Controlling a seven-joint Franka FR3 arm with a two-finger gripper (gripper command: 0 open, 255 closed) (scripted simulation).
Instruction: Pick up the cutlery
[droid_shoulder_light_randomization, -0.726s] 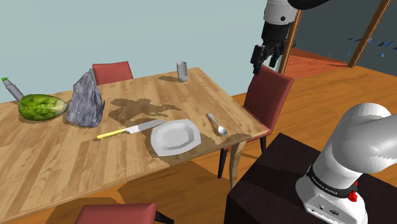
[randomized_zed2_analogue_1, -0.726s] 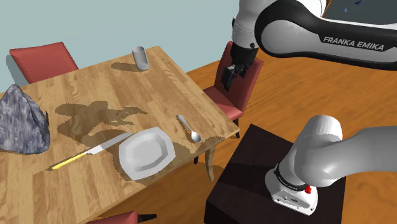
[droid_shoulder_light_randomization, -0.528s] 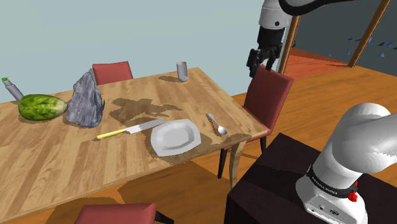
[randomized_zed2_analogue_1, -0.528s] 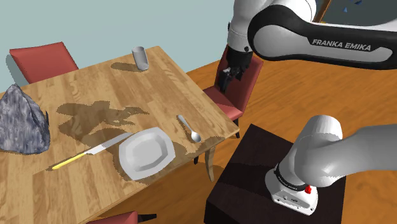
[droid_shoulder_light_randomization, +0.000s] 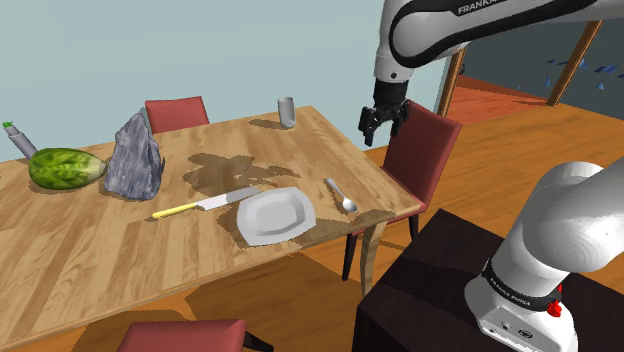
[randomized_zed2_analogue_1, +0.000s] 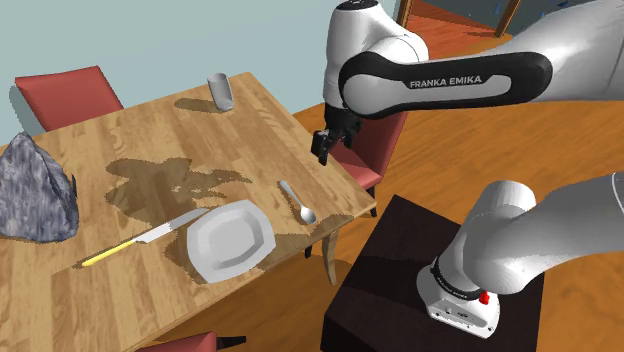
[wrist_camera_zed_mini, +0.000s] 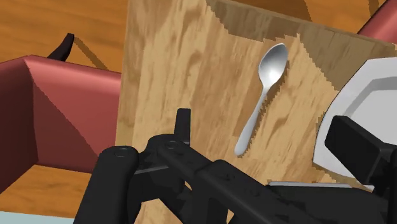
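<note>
**Operator:** Where is the cutlery, and why does it lie that way?

**Describer:** Your nearest piece is a silver spoon (wrist_camera_zed_mini: 262, 95). It lies flat on the wooden counter (droid_shoulder_light_randomization: 300, 150), just beside a white plate (droid_shoulder_light_randomization: 275, 214), between the plate and the counter's edge. A knife (droid_shoulder_light_randomization: 205, 204) with a yellow handle lies flat on the plate's other side. The three look laid out as a place setting, so each piece is bare all round and you can reach it from above.

**Operator:** And my hand?

**Describer:** Your hand (droid_shoulder_light_randomization: 374, 132) hangs in the air over the counter's edge, near a red chair (droid_shoulder_light_randomization: 425, 150), with the spoon below it and a little apart. Its black fingers stand apart and hold nothing. In the wrist view it points down at the counter with the spoon ahead of it, which suggests you are lining up on the spoon rather than the knife.

**Operator:** Is there any writing?

**Describer:** The arm (randomized_zed2_analogue_1: 440, 80) reads "FRANKA EMIKA" in white capitals on a dark link. A band at the arm's base carries small lettering that I cannot read. The grey cup (droid_shoulder_light_randomization: 286, 110), the grey rock (droid_shoulder_light_randomization: 135, 155) and the green melon (droid_shoulder_light_randomization: 65, 168), farther along the counter, carry no labels that I can see.
</note>
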